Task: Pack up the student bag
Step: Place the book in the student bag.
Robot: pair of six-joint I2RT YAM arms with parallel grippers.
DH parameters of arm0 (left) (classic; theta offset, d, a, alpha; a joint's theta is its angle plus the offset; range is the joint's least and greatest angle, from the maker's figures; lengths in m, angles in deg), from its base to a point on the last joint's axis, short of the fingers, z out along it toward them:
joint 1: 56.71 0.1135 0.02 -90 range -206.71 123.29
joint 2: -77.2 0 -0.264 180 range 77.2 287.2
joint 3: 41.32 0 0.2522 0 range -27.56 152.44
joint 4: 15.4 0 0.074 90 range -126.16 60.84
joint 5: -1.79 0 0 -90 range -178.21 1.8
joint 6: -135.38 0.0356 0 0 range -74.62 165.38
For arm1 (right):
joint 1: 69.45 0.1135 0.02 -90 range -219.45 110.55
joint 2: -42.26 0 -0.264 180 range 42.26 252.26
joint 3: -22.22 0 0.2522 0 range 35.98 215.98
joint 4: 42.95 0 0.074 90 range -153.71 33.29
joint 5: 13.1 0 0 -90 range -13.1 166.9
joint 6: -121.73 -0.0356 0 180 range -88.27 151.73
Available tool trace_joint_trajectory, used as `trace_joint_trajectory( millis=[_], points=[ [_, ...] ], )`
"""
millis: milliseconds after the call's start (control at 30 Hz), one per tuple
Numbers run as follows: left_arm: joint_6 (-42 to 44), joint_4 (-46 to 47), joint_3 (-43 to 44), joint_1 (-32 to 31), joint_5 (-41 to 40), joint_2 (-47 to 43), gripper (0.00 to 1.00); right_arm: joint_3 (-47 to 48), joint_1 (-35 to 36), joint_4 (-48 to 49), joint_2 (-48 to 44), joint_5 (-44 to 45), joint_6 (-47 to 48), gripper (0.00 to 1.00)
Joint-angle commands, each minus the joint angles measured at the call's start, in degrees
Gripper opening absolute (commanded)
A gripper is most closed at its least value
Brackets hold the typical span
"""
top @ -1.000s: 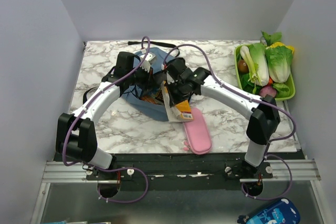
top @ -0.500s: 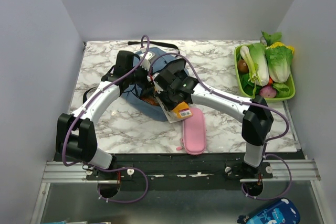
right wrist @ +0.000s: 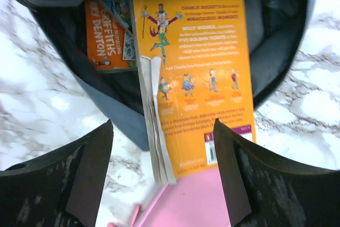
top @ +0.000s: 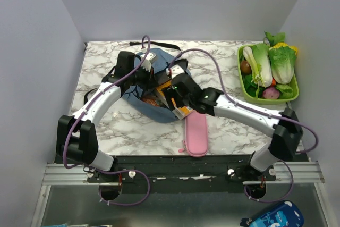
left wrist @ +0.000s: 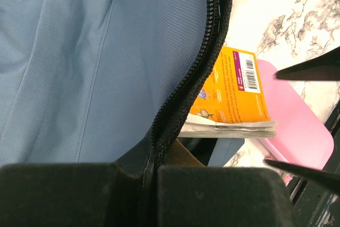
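The dusty-blue student bag [top: 161, 57] lies at the table's middle with its mouth toward me. My left gripper [top: 150, 76] is shut on the bag's black zipper edge [left wrist: 175, 110] and holds the flap up. A yellow-orange paperback [right wrist: 196, 78] lies with its top end inside the mouth and its bottom end on a pink pencil case [right wrist: 196, 200]. My right gripper [right wrist: 162, 168] hovers open over the book's lower end, one finger on each side, touching nothing. A second orange book [right wrist: 106, 35] sits deeper in the bag [right wrist: 117, 110].
The pink pencil case [top: 195, 134] lies near the front edge, just below the bag. A green tray [top: 294, 95] of vegetables stands at the right edge. A black strap [top: 159, 44] trails behind the bag. A bright blue pouch [top: 276, 217] lies off the table, bottom right.
My right gripper has opened and let go of the yellow-orange book, which now rests in the bag's mouth. The right arm's elbow swung right. The left gripper kept its hold.
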Motion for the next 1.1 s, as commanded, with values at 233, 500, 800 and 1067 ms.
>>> trace_joint_trajectory(
  millis=[233, 500, 800, 1067],
  points=[
    [-0.53, 0.4, 1.37, -0.25, 2.22, -1.58, 0.0, -12.66, -18.16, -6.31, -11.03, -1.77, -28.85, 0.55],
    [-0.18, -0.04, 1.63, -0.25, 1.87, -1.58, 0.0, -14.0, -25.21, -11.68, -2.86, -8.99, -32.73, 0.17],
    [-0.18, -0.3, 2.16, -0.25, 1.96, -1.94, 0.0, -12.85, -25.21, -9.84, 2.42, -11.88, -33.69, 0.06],
    [-0.36, -0.04, 2.07, -0.25, 2.05, -1.76, 0.0, -10.66, -25.21, -7.47, 5.15, -14.88, -34.57, 0.04]
  ],
)
